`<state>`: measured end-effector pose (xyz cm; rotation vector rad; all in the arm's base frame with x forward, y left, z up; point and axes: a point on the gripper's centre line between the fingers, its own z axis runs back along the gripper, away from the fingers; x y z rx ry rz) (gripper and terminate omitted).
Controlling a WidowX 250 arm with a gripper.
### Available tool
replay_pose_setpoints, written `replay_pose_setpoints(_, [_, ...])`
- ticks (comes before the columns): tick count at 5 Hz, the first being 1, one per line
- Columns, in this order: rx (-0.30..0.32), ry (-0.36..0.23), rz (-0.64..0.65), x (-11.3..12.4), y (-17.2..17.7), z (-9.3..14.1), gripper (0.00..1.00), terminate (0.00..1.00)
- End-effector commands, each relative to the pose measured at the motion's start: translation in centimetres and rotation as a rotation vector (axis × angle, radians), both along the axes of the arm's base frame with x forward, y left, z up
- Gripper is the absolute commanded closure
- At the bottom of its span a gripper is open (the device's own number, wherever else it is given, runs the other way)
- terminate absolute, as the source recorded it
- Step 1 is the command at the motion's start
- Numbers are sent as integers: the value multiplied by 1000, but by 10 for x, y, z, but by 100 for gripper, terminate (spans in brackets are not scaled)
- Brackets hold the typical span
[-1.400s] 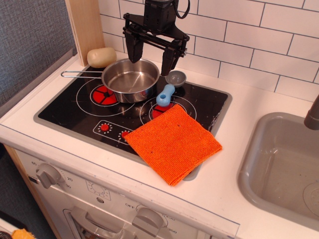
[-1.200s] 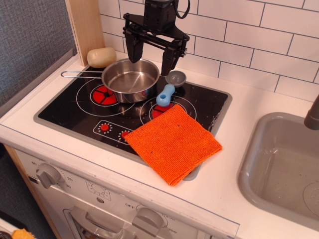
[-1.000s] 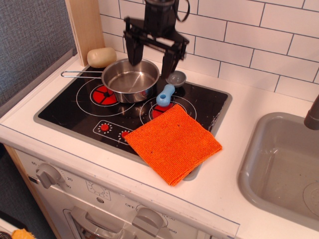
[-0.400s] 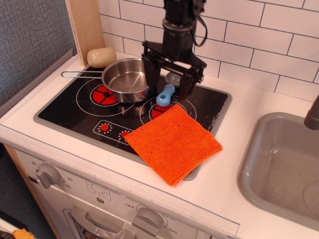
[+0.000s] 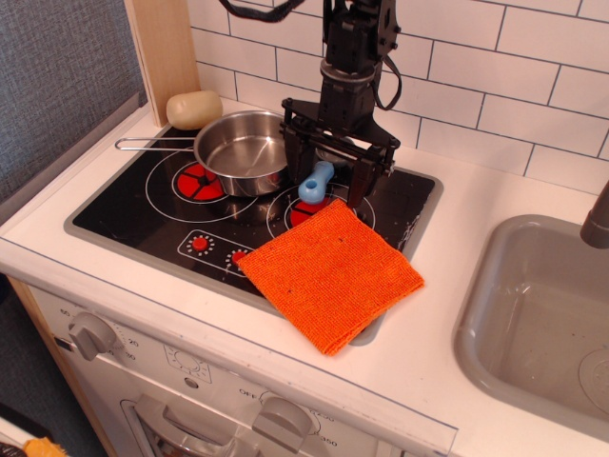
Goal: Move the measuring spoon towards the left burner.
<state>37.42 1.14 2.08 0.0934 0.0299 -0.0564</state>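
The measuring spoon's light-blue handle [image 5: 315, 181] lies on the black stove glass at the right burner; its grey bowl is mostly hidden behind my gripper. My gripper [image 5: 326, 177] is open, lowered over the spoon, one finger on each side of the handle. The left burner [image 5: 197, 181] shows as a red segmented disc with white rings, partly covered by the steel saucepan [image 5: 245, 150] that sits on it with its long handle pointing left.
An orange cloth [image 5: 330, 270] lies over the stove's front right and the right burner. A beige sponge-like block [image 5: 193, 108] sits at the back left by a wooden panel. A grey sink [image 5: 533, 314] is at the right. Red dial marks [image 5: 200, 245] sit at the stove's front.
My gripper has moved right from above the saucepan and come down, so that its open fingers now straddle the spoon's blue handle. The spoon, pan and cloth have not moved.
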Motion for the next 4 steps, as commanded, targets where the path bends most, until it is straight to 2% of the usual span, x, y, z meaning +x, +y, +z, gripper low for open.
replay_pose_setpoints(1, [15, -62, -1, 15, -1, 9, 0, 0])
replay_pose_setpoints(2, [-1, -77, 11, 17, 2, 8, 100, 0])
replay_pose_setpoints(4, [-19, -106, -7, 24, -5, 25, 100, 0])
